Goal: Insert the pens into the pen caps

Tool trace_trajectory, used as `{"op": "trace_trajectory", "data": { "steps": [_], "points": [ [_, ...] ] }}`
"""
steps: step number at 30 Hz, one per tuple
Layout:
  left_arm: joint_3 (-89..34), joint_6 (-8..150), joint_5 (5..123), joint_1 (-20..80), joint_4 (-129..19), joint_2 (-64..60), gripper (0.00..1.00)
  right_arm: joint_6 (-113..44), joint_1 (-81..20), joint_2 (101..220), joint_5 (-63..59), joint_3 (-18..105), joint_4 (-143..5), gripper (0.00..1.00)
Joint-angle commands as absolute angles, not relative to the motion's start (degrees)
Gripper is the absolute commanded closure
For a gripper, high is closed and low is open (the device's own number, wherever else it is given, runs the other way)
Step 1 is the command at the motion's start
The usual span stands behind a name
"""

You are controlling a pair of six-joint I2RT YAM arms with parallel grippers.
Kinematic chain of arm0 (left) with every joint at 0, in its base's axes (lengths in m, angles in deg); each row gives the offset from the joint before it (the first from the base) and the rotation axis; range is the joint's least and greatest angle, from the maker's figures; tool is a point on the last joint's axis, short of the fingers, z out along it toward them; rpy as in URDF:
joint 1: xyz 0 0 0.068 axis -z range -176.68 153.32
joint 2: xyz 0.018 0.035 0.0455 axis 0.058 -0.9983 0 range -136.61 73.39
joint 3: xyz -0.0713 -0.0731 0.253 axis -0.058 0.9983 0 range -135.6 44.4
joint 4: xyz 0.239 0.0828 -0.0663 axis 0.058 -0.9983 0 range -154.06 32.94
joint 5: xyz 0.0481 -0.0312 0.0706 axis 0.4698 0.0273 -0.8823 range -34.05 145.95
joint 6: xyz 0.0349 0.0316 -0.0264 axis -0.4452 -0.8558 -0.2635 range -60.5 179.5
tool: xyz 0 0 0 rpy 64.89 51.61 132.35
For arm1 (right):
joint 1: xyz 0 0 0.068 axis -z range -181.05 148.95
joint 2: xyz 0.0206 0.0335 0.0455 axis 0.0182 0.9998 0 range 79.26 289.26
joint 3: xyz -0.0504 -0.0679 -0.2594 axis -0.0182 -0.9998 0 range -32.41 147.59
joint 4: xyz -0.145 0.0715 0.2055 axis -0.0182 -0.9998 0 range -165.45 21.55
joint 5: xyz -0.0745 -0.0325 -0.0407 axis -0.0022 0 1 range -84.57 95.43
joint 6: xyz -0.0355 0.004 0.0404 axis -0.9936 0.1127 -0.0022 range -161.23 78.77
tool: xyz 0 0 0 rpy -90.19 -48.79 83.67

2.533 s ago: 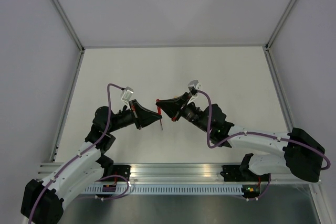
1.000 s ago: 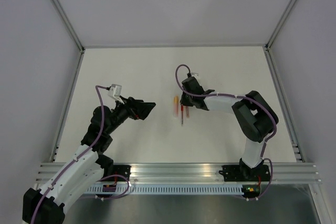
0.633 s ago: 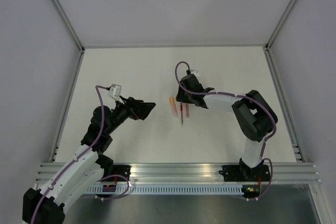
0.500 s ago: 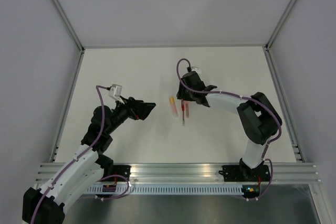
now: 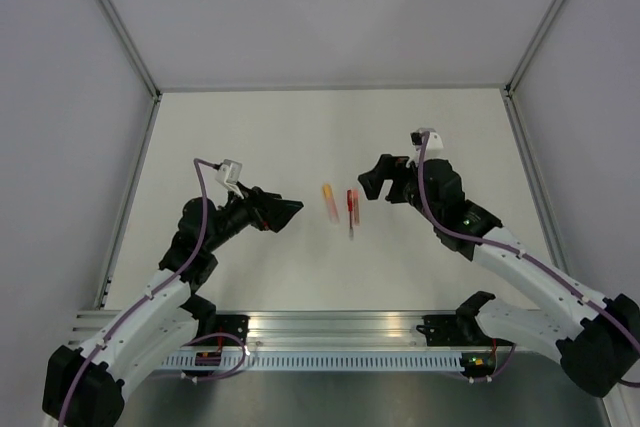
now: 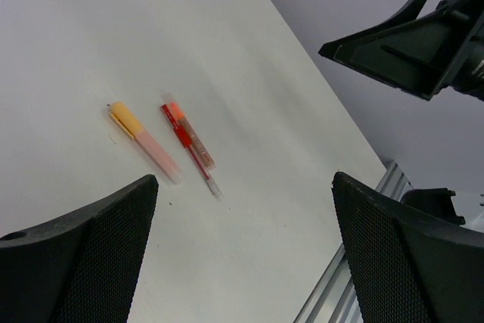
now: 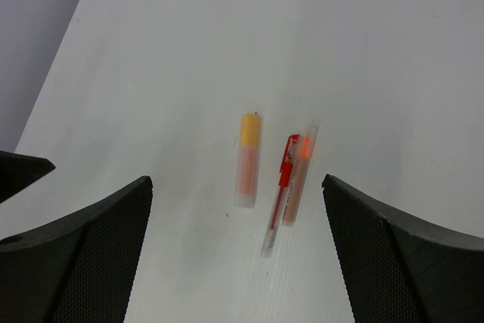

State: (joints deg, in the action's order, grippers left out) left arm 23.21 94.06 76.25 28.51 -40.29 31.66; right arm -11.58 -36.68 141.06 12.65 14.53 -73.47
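Three slim pens lie side by side on the white table (image 5: 240, 132), between the two arms. The left one (image 7: 247, 159) has a pale pink barrel with an orange cap on its far end. The red pen (image 7: 278, 187) carries a red clipped cap (image 7: 289, 158). Touching it on the right is a pinkish translucent pen (image 7: 299, 179) with an orange tip. In the top view they show as a blurred orange-pink stick (image 5: 327, 201) and a red one (image 5: 351, 209). My left gripper (image 5: 290, 210) stands open left of them. My right gripper (image 5: 372, 183) stands open just right of them, holding nothing.
An aluminium rail (image 5: 340, 332) runs along the near edge by the arm bases. Grey walls with metal frame posts (image 5: 118, 27) close in the table on three sides. The right gripper's black fingers (image 6: 404, 32) hang in the upper right of the left wrist view.
My right gripper opened, letting go of the red pen beside the others, then swung back to the right. The left arm shifted slightly forward.
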Motion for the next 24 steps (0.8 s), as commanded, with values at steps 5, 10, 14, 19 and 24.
{"op": "trace_trajectory", "data": {
  "steps": [5, 10, 14, 19, 24],
  "points": [
    [22.7, 92.1, 83.5, 28.5, -34.7, 29.6, 0.00, -11.3, -36.5, 129.7, 14.7, 2.2, -65.9, 0.02],
    [22.5, 91.1, 84.3, 28.5, -34.2, 28.4, 0.00, -10.6, -36.5, 127.1, 16.0, -0.5, -65.4, 0.02],
    [22.5, 90.5, 84.3, 28.5, -34.2, 28.3, 0.00, -11.0, -36.5, 125.8, 16.2, -1.1, -65.4, 0.02],
    [22.6, 90.4, 84.0, 28.5, -34.1, 28.7, 0.00, -11.2, -36.6, 124.6, 16.8, -1.6, -65.4, 0.02],
    [22.8, 90.3, 84.0, 28.5, -34.1, 29.2, 0.00, -11.3, -36.6, 123.7, 16.7, -1.9, -65.1, 0.02]
  ]
}}
